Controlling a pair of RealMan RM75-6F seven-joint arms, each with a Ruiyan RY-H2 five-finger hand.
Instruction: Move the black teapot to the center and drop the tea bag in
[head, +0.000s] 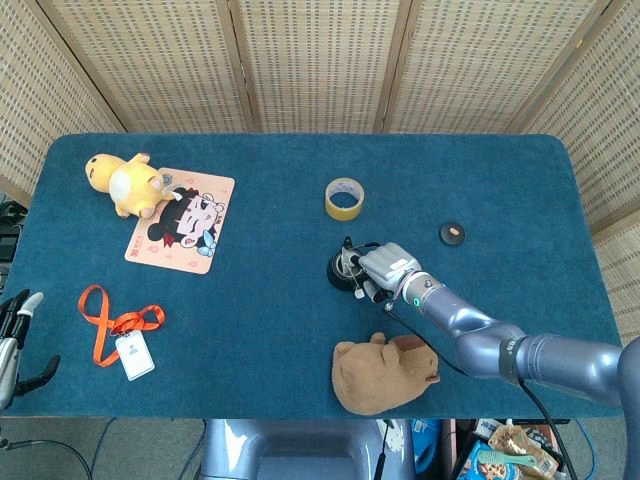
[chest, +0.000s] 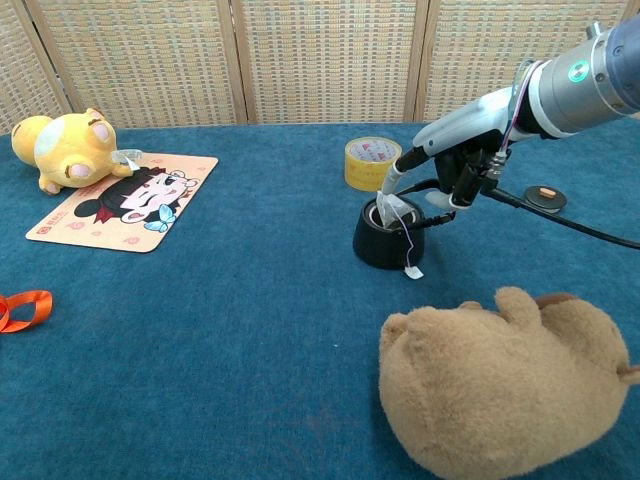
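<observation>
The black teapot stands right of the table's middle. A white tea bag sticks up out of its mouth. The string hangs down the pot's side to a small tag lying on the cloth. My right hand hovers at the pot's right side, over the wire handle. Its fingers are apart: one fingertip reaches just above the tea bag, another hangs by the handle. It holds nothing that I can see. My left hand rests off the table's front left corner, holding nothing.
A brown plush lies just in front of the right arm. A yellow tape roll sits behind the pot and a small black disc to its right. A yellow plush, picture mat and orange lanyard lie on the left.
</observation>
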